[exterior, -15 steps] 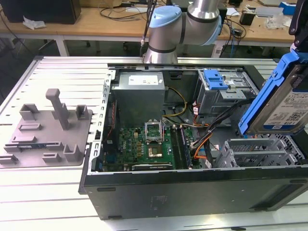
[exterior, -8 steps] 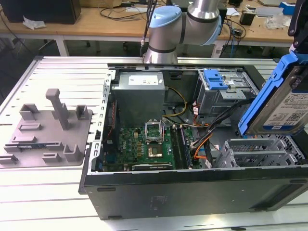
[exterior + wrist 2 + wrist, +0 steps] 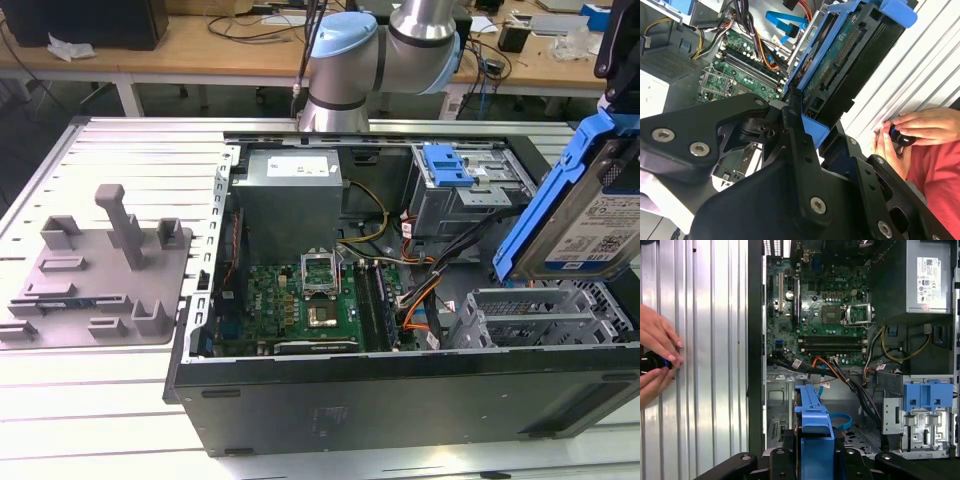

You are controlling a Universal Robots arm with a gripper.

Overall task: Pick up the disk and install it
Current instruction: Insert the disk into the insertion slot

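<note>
The disk (image 3: 585, 215) is a silver hard drive with a white-and-blue label in a bright blue carrier. It hangs tilted on edge above the right end of the open computer case (image 3: 400, 390), over a grey empty drive bay (image 3: 540, 315). My black gripper (image 3: 617, 70) comes down from above and is shut on it. In the second wrist view the fingers (image 3: 800, 145) clamp the blue carrier of the disk (image 3: 850, 60). In the first wrist view the disk (image 3: 815, 432) shows edge-on between the gripper (image 3: 815, 462) jaws, above the bay (image 3: 780, 405).
A grey drive cage with a blue latch piece (image 3: 446, 165) sits behind the bay. Motherboard (image 3: 310, 295), cables and power supply (image 3: 292, 195) occupy the case. A grey fixture block (image 3: 100, 270) lies at the exterior view's left. A person's hands (image 3: 655, 355) rest on the ribbed table beside the case.
</note>
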